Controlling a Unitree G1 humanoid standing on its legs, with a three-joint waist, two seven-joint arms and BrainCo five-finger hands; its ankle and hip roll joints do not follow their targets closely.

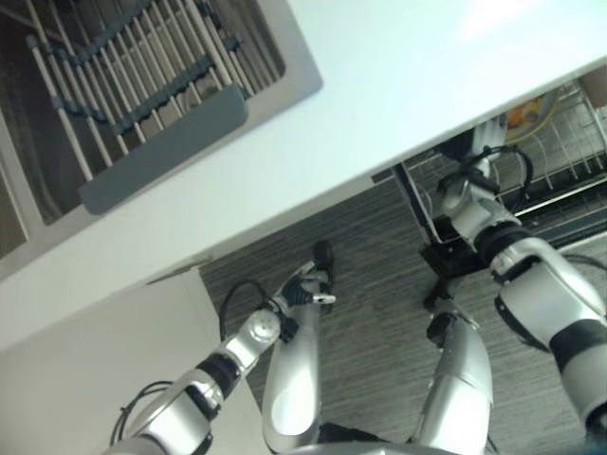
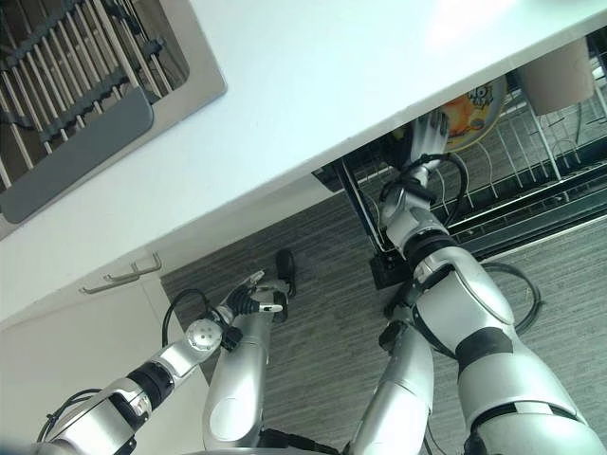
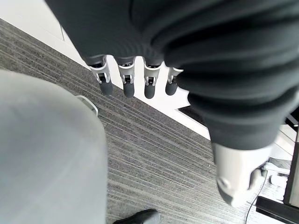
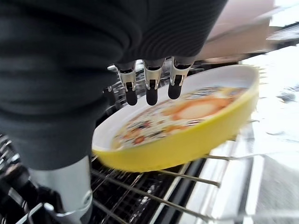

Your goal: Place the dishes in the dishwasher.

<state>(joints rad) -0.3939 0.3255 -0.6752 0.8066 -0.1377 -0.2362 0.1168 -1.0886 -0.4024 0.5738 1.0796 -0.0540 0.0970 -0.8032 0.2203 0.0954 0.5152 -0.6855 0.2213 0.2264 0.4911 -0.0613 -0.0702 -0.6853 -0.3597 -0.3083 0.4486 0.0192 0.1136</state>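
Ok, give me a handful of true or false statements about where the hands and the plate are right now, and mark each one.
1. The right hand is at the dishwasher rack, beside a yellow plate. True.
2. The plate is plain white inside. False: it has an orange and multicoloured pattern.
3. The left hand holds a cup. False: its fingers are straight and empty, over the grey floor.
4. A drying rack sits in the sink set in the counter. True.
5. The yellow plate lies on the counter. False: it is at the rack's wires below the counter.
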